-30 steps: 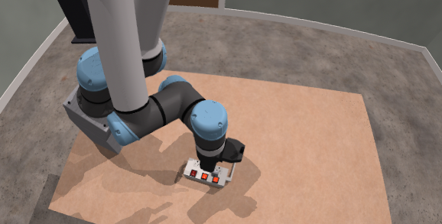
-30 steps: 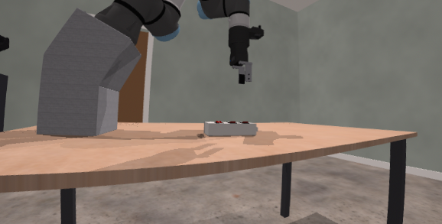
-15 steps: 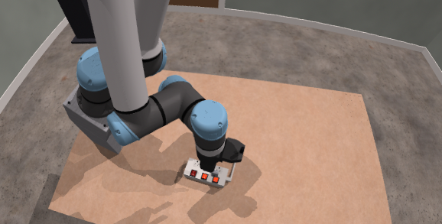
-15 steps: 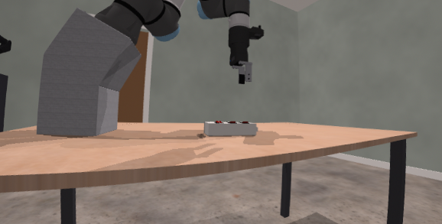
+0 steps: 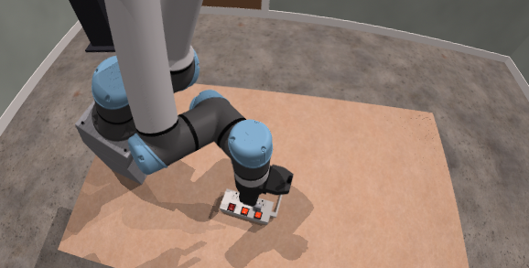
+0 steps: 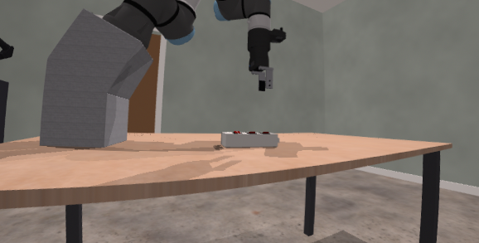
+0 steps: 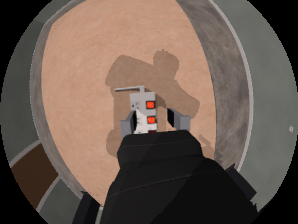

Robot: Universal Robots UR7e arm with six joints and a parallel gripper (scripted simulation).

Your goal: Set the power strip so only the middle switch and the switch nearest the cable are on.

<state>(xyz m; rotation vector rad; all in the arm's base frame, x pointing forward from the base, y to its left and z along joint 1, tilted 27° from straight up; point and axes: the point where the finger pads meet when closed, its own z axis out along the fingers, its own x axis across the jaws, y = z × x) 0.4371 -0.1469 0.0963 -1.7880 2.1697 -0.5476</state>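
Note:
The white power strip [image 5: 249, 209] lies flat on the wooden table, switches up. It has three red rocker switches in a row. In the top view the left switch [image 5: 232, 207] looks dark, while the middle switch [image 5: 244, 210] and the right switch [image 5: 258, 215] glow bright orange. A thin grey cable piece [image 5: 277, 205] shows at the strip's right end. My gripper [image 6: 264, 81] hangs open and empty well above the strip [image 6: 249, 138], pointing straight down. In the wrist view the strip [image 7: 147, 112] sits between my spread fingers, and its nearest switch is partly hidden by the gripper body.
The arm's grey base block [image 6: 89, 85] stands on the table's left part. The arm's links [image 5: 206, 127] reach over the table above the strip. The table edge [image 6: 257, 176] runs in front of the strip.

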